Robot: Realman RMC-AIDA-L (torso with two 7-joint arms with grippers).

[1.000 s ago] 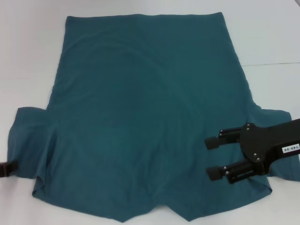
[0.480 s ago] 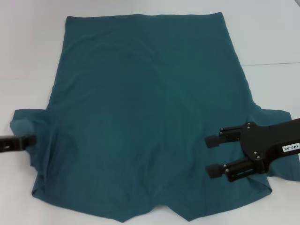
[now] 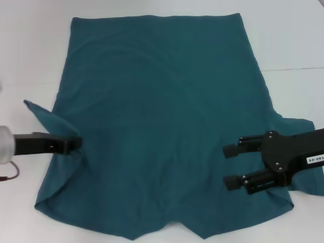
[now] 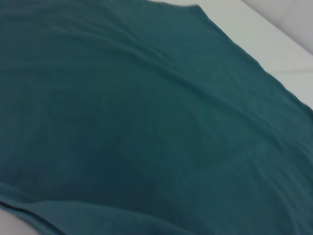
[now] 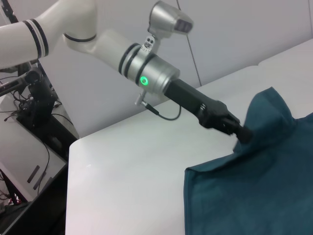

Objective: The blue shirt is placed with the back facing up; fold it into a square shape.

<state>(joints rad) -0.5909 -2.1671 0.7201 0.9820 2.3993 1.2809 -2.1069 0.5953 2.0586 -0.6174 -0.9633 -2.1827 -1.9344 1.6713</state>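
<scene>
Blue shirt (image 3: 162, 116) lies flat, plain side up, on the white worktop (image 3: 30, 50). Hem is at the far edge, collar notch at the near edge.

Left tool (image 3: 76, 143): clenched on the left sleeve (image 3: 48, 119). The sleeve is lifted off the worktop and drawn in over the shirt's left side, standing up in a peak. The right wrist view confirms this: the left tool (image 5: 243, 134) pinches cloth, with the sleeve rising behind it.

Right tool (image 3: 231, 167): released, fingers apart, holding nothing. It hovers over the shirt body near the right sleeve (image 3: 298, 126), which is flat and unfolded.

Left wrist view shows mostly the shirt's back, smooth apart from shallow ripples.

Progress estimate: early.
- First sleeve fold is under way, not laid down.
- Right sleeve is untouched.
- Side panels are not turned in.
- No lengthwise fold has been made.
- The outline is the full shirt, not a square.

Remaining, by my judgement: lay the left sleeve flat, mirror this on the right, then fold hem toward collar.
</scene>
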